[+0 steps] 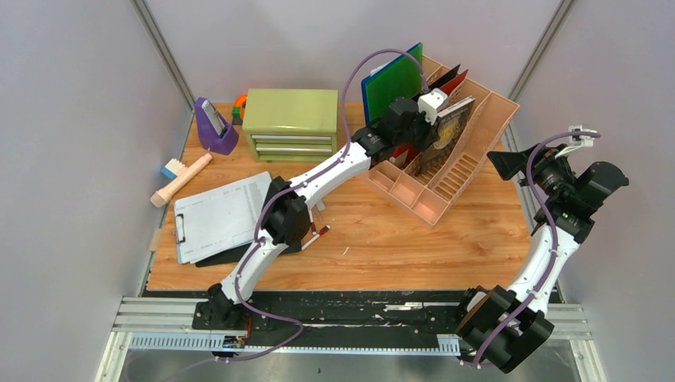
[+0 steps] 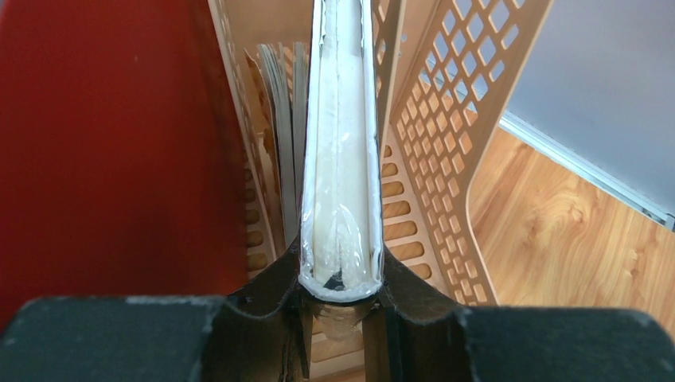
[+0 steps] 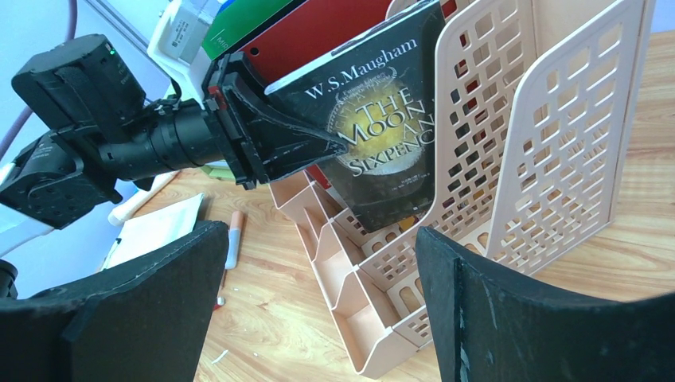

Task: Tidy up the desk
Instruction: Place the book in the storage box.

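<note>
Maugham paperback (image 3: 388,139), pinched by my left tool (image 2: 341,274), in file rack (image 3: 557,119), table (image 1: 382,247) 1 o'clock; right tool (image 3: 318,270) spread. Risk: corner may snag divider (image 2: 390,87), jamming.

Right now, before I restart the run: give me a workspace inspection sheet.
Surface: desk, wood-grain, a few small white scraps.
Job's things: book tilted, partly inside a file rack slot beside the red folder.
Clutter: clipboard, brush, purple stand, drawer chest, marker lying loose.
Grippers: left gripper shut on the book; right gripper open, holding nothing.
Cables: purple cable loops above the left arm; no snag seen.
Surroundings: grey walls, metal rail at the near edge.
</note>
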Robot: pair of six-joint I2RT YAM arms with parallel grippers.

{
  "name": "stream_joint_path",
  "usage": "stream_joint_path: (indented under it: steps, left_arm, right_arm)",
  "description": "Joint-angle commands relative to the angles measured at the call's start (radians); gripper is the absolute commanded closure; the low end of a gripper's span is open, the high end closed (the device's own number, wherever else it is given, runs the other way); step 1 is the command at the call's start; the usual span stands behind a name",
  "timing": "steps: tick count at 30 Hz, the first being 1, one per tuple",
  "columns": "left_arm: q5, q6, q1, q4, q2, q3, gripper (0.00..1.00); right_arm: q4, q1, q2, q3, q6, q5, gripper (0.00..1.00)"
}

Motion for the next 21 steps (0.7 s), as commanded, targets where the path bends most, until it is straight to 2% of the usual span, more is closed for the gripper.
stream_joint_path:
  steps: [1,21]
  left_arm:
    - [-0.044,-0.020,-0.022,0.203,-0.024,0.092,1.00]
    - [-0.085,0.040,-0.049,0.330,0.045,0.067,1.00]
  right_arm:
    - [0.042,-0.006,-0.010,-0.003,0.017,-0.020,0.11]
    - [0.045,-0.006,-0.002,-0.005,0.018,-0.034,0.11]
